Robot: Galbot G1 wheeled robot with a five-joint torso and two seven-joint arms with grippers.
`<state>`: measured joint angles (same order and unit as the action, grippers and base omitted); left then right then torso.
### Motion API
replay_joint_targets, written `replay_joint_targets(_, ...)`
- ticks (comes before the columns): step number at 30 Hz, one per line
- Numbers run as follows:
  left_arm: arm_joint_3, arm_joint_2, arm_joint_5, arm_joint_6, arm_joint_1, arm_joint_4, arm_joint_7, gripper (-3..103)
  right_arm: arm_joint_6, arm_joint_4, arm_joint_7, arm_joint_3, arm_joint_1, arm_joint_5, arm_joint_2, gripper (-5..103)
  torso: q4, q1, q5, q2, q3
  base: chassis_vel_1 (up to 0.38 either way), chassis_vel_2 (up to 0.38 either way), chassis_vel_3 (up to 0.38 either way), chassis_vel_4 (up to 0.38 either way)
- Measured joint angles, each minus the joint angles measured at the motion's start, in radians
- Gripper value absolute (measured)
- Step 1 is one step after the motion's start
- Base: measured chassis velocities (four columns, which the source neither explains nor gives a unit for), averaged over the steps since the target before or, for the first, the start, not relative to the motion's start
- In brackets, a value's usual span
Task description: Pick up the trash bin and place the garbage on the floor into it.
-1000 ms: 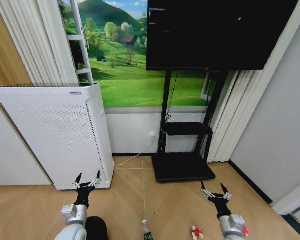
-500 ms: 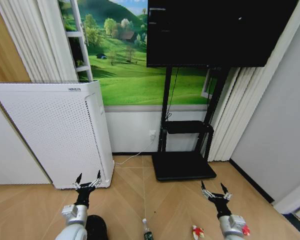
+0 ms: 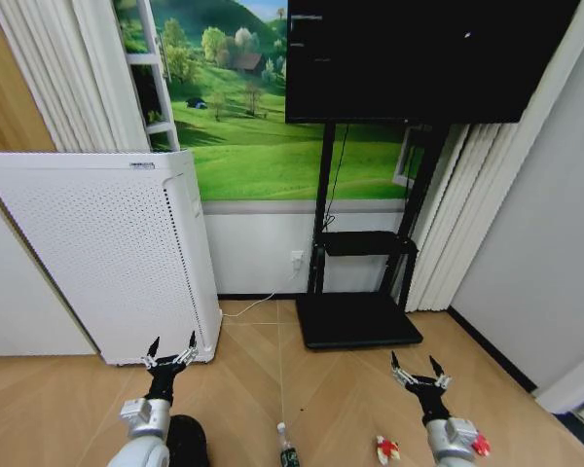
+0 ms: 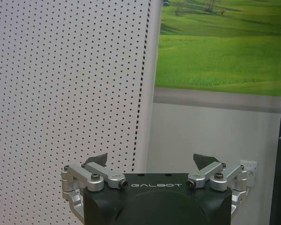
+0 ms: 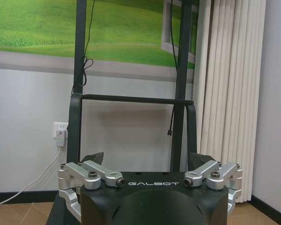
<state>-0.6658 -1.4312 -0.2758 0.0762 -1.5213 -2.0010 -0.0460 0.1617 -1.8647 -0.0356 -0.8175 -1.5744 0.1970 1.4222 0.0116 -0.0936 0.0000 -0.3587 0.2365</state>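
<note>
Right of one bottle point(image 3: 287, 450): two wrappers point(image 3: 386, 449)

Black "GALBOT" gripper point(image 4: 151, 165), silver screwed linkages

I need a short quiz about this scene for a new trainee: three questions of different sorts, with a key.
1. True or false: the left gripper holds the trash bin.
2. Multiple choice: the clear plastic bottle lies on the floor A) between the two arms, B) behind the TV stand, C) inside the bin.
3. Fill in: the right gripper is ____ and empty.

Key: 1 false; 2 A; 3 open.
</note>
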Motion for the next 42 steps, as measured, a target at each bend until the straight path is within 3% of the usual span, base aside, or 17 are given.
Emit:
replay_joint_targets(28,-0.002,0.004,0.004,0.005,-0.009,-0.007,0.006,100,0.007,-0.008,-0.003,-0.004,-0.012,0.004,0.0,100,0.0,0.032,0.0,0.104,-0.072,0.0,0.0,0.0,0.0)
replay_joint_targets(42,-0.001,0.001,0.012,0.005,-0.003,0.005,0.006,100,0.008,0.004,-0.004,0.0,-0.001,0.004,0.001,100,-0.0001,0.047,0.0,0.169,-0.121,0.0,0.0,0.0,0.0)
